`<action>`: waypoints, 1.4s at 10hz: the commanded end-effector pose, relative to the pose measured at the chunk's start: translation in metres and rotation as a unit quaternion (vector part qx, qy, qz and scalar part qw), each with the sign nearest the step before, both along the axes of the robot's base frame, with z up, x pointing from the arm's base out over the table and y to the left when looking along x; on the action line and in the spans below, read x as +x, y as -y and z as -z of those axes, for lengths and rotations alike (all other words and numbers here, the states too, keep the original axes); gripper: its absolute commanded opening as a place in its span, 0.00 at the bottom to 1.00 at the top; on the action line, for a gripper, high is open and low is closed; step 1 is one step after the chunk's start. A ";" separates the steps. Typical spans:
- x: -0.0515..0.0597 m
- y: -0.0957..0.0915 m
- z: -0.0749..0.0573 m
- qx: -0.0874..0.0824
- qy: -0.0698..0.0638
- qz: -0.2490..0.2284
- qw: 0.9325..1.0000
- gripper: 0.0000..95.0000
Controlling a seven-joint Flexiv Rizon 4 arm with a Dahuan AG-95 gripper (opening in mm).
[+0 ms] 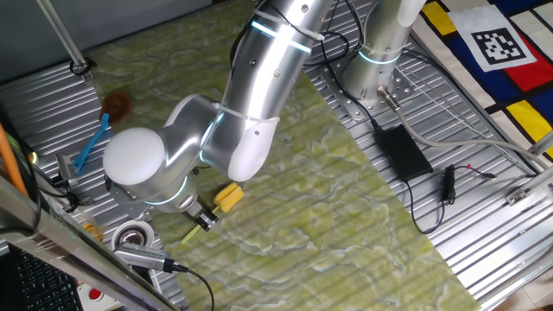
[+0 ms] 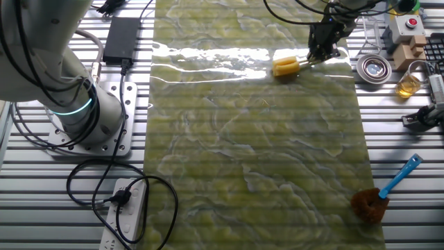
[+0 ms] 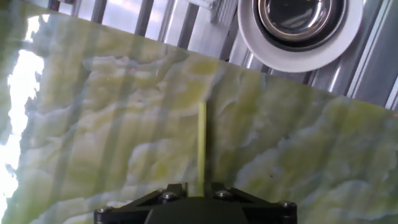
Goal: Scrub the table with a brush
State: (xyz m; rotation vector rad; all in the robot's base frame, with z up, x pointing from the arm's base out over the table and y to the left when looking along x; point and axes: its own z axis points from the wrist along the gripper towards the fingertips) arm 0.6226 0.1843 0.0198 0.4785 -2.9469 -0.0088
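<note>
Closest to my hand camera is the gripper (image 3: 194,200), its jaws drawn in narrow on the thin handle of the brush (image 3: 202,146), which runs straight ahead over the table (image 3: 112,124). From one fixed view I see the gripper (image 1: 206,219) pinching that handle, with the yellow head of the brush (image 1: 228,196) resting on the marbled table (image 1: 346,216) near its edge. Beyond that edge, on the ribbed grey panels (image 1: 484,250), sits a round metal dish (image 3: 301,25). Well apart, at the far end, a blue-handled brush (image 2: 383,194) lies partly over the table's corner. A black power brick (image 2: 121,35) and a white power strip (image 2: 125,215) lie by the arm's base (image 2: 87,118).
</note>
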 end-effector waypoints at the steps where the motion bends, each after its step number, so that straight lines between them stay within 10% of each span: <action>1: 0.001 0.000 0.000 0.000 -0.001 -0.001 1.000 0.00; 14: -0.006 0.024 -0.011 -0.012 0.050 -0.086 0.995 0.00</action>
